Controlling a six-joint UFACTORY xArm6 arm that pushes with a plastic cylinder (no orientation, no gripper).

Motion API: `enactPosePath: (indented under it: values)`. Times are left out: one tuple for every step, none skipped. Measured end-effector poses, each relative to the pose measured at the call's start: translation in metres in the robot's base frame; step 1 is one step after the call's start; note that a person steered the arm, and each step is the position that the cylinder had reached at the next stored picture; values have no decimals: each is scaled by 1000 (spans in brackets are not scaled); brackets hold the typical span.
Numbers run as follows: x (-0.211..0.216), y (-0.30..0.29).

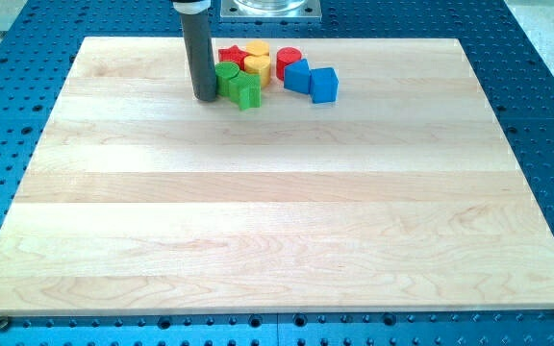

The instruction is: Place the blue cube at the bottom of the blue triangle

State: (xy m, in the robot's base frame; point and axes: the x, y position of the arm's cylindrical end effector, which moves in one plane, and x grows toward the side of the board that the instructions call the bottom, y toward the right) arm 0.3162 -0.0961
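Tip [205,97] of the bare dark rod — no jaws, grasping nothing — rests just left of the green ribbed blocks [237,85]; route it around the cluster and nudge the blue plastic cube [323,86] gently below the touching blue triangle [297,75].

Rod upright, entering from the view's top edge, upper part cut off. My tip [206,97] down on the surface near the view's top, left of centre. No tilt visible.
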Motion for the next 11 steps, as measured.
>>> enactPosePath:
  values:
    - [26,-12]
    - [93,-16]
    - [114,15]
    - [115,81]
    - [115,170]
    - [92,244]
    - [18,282]
    - [-60,276]
    - [-109,226]
    - [-109,184]
    - [-75,177]
